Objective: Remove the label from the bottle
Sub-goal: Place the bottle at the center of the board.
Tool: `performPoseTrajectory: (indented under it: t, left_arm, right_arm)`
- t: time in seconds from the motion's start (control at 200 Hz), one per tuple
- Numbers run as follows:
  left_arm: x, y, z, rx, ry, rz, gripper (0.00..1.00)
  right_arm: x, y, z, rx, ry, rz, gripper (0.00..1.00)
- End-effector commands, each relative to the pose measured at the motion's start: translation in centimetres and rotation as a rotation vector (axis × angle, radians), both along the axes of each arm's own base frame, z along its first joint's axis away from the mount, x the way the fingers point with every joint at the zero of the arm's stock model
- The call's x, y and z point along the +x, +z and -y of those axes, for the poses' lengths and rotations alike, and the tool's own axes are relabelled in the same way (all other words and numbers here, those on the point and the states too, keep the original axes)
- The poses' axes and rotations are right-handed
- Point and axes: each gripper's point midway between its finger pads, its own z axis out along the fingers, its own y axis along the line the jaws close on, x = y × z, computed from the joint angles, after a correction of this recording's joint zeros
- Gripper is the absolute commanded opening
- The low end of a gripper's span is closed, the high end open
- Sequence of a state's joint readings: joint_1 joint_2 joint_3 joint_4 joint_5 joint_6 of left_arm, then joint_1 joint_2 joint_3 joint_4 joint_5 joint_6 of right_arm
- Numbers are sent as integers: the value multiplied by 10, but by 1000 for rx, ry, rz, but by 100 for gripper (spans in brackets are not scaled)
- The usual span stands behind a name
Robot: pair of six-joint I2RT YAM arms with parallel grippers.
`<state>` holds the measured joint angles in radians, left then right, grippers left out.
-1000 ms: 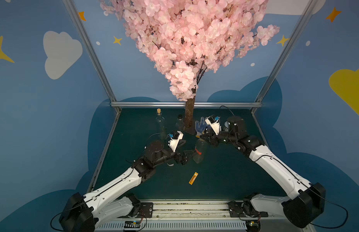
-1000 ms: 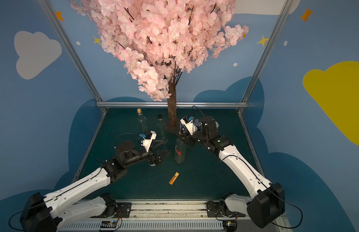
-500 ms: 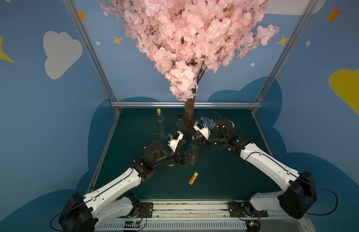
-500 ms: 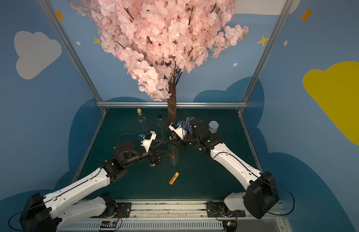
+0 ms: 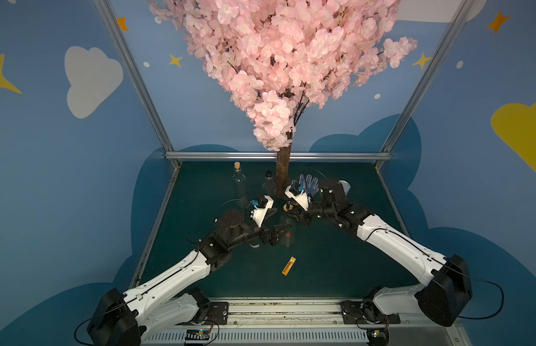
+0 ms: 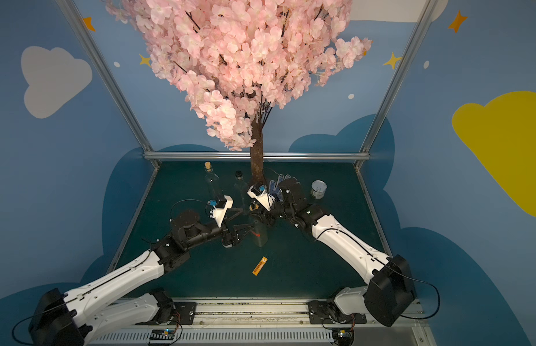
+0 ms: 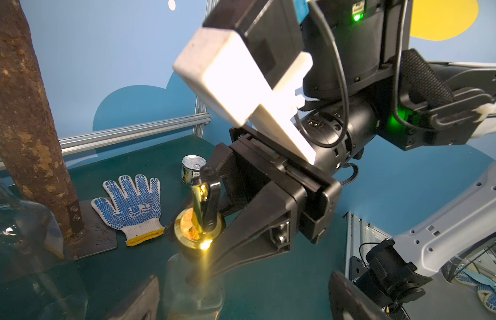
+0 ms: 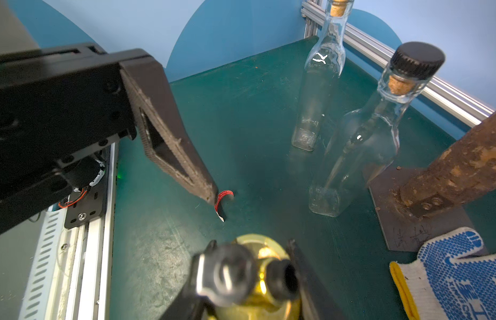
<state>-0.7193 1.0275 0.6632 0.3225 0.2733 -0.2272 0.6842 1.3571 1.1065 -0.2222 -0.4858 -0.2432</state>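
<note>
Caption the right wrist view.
Right tool straddles the gold top of the bottle; a curled red label scrap sits beyond.

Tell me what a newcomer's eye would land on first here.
The pink blossom tree dominates, rising from the back of the green table and filling the upper frame in both top views. Beneath it, the left arm and right arm meet at a gold-topped bottle at mid-table. A blue-dotted glove lies by the trunk's base.

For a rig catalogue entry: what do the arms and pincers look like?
The left arm and right arm have white shells, black joints and black cables. Each wrist carries a white camera block with a blue plug. The left pincer and right pincer are black, with triangular cut-out fingers.
</note>
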Motion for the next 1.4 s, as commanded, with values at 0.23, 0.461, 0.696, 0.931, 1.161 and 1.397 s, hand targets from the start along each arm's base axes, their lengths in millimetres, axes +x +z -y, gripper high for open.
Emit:
performPoseTrajectory:
  t: [0.23, 0.461, 0.696, 0.931, 1.161, 1.397]
  left_arm:
    - [1, 5, -1, 12, -5, 58, 93]
    - [4, 8, -1, 22, -19, 62, 94]
    - [10, 17, -3, 5, -111, 47, 95]
    - [20, 20, 3, 16, -221, 50, 95]
    - [31, 12, 25, 43, -338, 73, 95]
    - [43, 4, 43, 56, -394, 79, 94]
  right_arm:
    - [-4, -11, 7, -33, -33, -39, 63]
    - [-6, -9, 15, -33, -79, -57, 81]
    - [-31, -3, 38, -5, -141, -132, 92]
    - [-48, -7, 81, 15, -331, -178, 93]
    - [-62, -6, 102, 84, -393, -170, 93]
    - [-61, -8, 106, 89, -415, -173, 94]
